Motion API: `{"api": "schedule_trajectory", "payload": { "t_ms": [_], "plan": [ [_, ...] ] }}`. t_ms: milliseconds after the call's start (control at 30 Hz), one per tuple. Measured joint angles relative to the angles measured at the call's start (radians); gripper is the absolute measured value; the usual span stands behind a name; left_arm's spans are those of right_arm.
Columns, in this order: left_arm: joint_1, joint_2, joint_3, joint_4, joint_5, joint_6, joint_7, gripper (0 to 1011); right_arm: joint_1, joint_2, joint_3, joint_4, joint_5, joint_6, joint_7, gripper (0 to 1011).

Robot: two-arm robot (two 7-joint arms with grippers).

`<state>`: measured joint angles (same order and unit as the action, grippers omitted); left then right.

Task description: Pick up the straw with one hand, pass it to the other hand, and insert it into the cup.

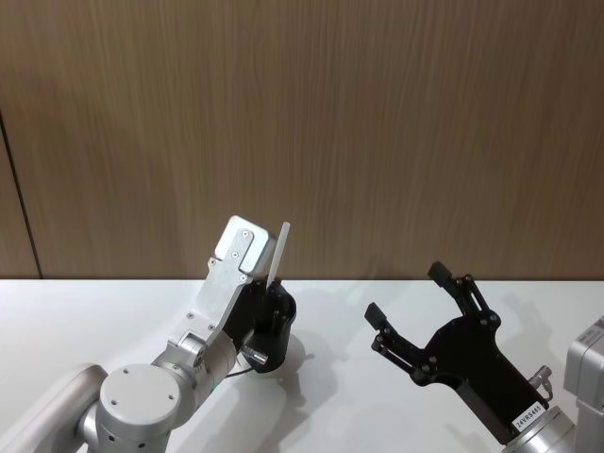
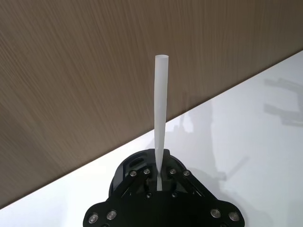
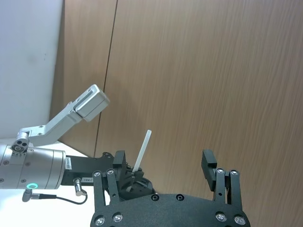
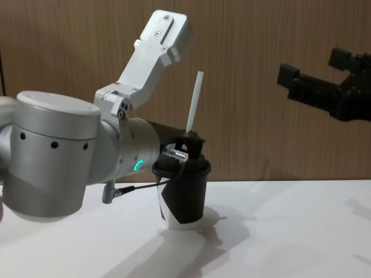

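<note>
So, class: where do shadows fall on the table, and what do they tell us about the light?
Chest view: the cup casts a soft shadow to its right and toward the camera across the table. Left wrist view: faint shadows of the straw and a gripper lie on the white surface. Soft edges suggest diffuse light.

The straw's (image 4: 195, 101) lower end is hidden behind the left gripper (image 4: 188, 141), so whether it has entered the lid of the cup (image 4: 182, 197) cannot be told. In the head view the left arm (image 1: 212, 311) covers part of the cup, leaving much of its dark side in view. The left wrist view cuts the gripper off at the bottom edge. The right gripper (image 4: 324, 87) runs off the chest view's right edge, and the right wrist view crops its body at the bottom.
</note>
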<state>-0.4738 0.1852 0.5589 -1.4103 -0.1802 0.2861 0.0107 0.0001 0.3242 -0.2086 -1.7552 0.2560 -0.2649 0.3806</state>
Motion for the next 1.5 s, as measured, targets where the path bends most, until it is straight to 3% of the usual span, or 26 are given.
{"api": "schedule_trajectory", "payload": {
  "t_ms": [233, 800, 1100, 1500],
  "plan": [
    [-0.001, -0.004, -0.002, 0.011, 0.002, 0.002, -0.002, 199, 0.0, 0.0, 0.0, 0.0, 0.0, 0.0, 0.0, 1001],
    [0.0, -0.007, -0.006, 0.017, 0.005, 0.0, -0.008, 736, 0.0, 0.0, 0.0, 0.0, 0.0, 0.0, 0.0, 1001],
    [0.008, -0.006, -0.019, -0.003, -0.007, -0.051, -0.036, 996, 0.0, 0.0, 0.0, 0.0, 0.0, 0.0, 0.0, 1001],
    [0.025, 0.002, -0.039, -0.056, -0.028, -0.137, -0.083, 1003, 0.0, 0.0, 0.0, 0.0, 0.0, 0.0, 0.0, 1001]
  ]
}}
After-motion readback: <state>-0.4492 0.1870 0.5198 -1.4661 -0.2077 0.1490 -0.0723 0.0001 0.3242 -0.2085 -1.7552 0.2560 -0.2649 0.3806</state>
